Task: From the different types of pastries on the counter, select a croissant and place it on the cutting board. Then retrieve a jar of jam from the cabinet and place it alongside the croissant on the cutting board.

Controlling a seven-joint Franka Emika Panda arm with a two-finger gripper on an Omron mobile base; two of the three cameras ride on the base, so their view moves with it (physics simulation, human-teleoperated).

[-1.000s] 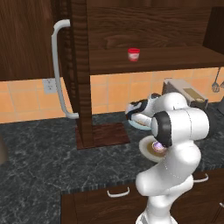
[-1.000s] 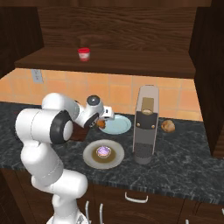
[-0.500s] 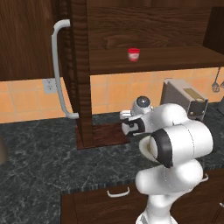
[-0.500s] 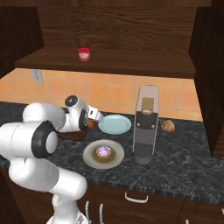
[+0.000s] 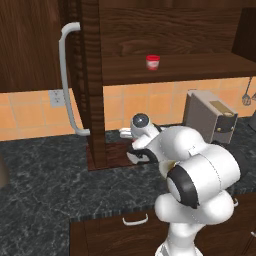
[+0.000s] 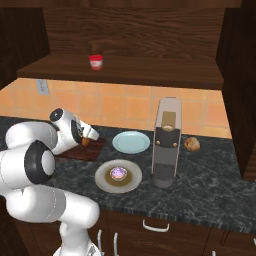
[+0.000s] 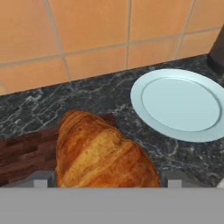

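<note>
The claw (image 6: 88, 141) was closed on the croissant (image 7: 101, 153), which sat between its two finger tips (image 7: 40, 178) with jaws spread only to the pastry's width. Directly below the claw lay the cutting board (image 7: 24, 151); in the hand view the croissant overhung the board's far edge, and whether it touched the wood could not be told. The step in hand was judged to be the placing of the croissant on the board, the first half of the task.

Just beyond the claw, on the table (image 7: 109, 98), stood an empty pale blue plate (image 7: 181, 103). To the claw's near side, in the right base view, a second plate (image 6: 118, 176) carried the purple-frosted cupcake (image 6: 118, 173).

Well above the claw, on the shelf of the open cabinet (image 5: 165, 65), stood the jar of jam (image 5: 153, 62), untouched.

The next move called for lowering the croissant fully onto the board, set toward one side so that room remained for the jar, then opening the jaws and lifting clear
</note>
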